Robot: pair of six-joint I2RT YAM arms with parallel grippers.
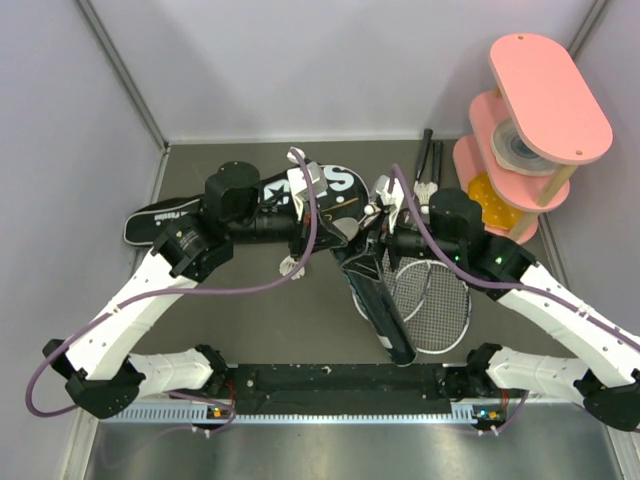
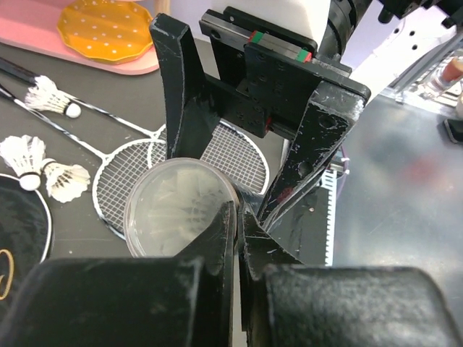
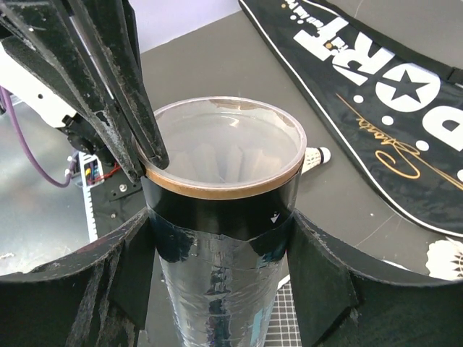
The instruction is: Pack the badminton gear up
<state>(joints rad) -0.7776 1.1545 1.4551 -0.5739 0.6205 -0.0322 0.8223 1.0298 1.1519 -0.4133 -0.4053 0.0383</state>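
Observation:
My right gripper (image 3: pixel 221 233) is shut on the long black shuttle tube (image 3: pixel 217 282), which it holds tilted up just below the clear lid (image 3: pixel 224 144). My left gripper (image 2: pixel 240 214) is shut, its tips pinching the rim of that lid (image 2: pixel 173 210). In the top view the tube (image 1: pixel 380 305) slants over two silver rackets (image 1: pixel 435 300), between the left gripper (image 1: pixel 345 245) and the right gripper (image 1: pixel 368 252). Three white shuttlecocks (image 2: pixel 52 98) (image 2: pixel 18 155) (image 2: pixel 66 181) lie on the table beside the rackets (image 2: pixel 119 177). The black SPORT bag (image 1: pixel 160 218) (image 3: pixel 376 72) lies at the back left.
A pink tiered stand (image 1: pixel 540 100) with an orange dotted plate (image 2: pixel 105 29) stands at the back right. Grey walls enclose the table on three sides. The arms' black base rail (image 1: pixel 330 385) runs along the near edge.

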